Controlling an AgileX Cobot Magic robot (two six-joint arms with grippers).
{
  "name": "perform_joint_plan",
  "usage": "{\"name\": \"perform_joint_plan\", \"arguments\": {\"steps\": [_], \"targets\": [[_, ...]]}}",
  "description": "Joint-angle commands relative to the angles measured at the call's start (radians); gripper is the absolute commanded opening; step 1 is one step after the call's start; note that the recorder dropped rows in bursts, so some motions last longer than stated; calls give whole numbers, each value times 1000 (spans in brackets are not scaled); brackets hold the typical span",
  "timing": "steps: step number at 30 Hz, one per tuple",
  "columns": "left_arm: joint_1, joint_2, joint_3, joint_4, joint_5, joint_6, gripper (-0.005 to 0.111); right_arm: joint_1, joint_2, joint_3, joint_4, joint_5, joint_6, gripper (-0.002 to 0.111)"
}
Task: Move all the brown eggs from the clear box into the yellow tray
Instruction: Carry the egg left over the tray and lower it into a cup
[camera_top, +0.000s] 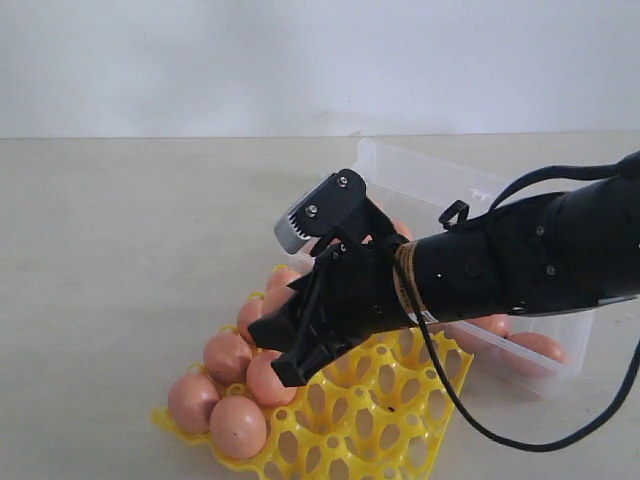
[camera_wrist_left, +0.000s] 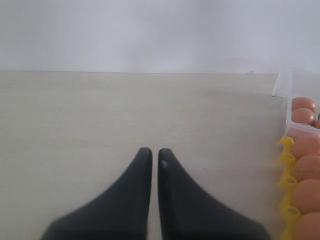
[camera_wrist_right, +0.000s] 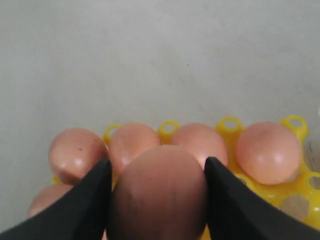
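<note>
My right gripper is shut on a brown egg, one dark finger on each side of it. It hangs just above the yellow tray, behind a row of eggs seated in the edge cups. In the exterior view the right gripper is over the tray, close to the seated eggs. The clear box lies behind the tray and holds more eggs. My left gripper is shut on nothing, over bare table beside the tray.
The black right arm and its cable stretch across the clear box and the tray's right half. A pale wall stands behind the beige table. The box's corner and eggs show in the left wrist view.
</note>
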Motion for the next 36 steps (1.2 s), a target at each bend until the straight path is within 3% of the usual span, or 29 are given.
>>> {"name": "perform_joint_plan", "arguments": {"steps": [1,19,27,36], "targets": [[-5,-3,4,3,-7,0,4,0,26,1,46,42,7,0],[-5,-3,4,3,-7,0,4,0,28,1,182,40,-107,1],[-5,-3,4,3,-7,0,4,0,28,1,182,40,-107,37],[-5,-3,4,3,-7,0,4,0,28,1,182,40,-103,40]]}}
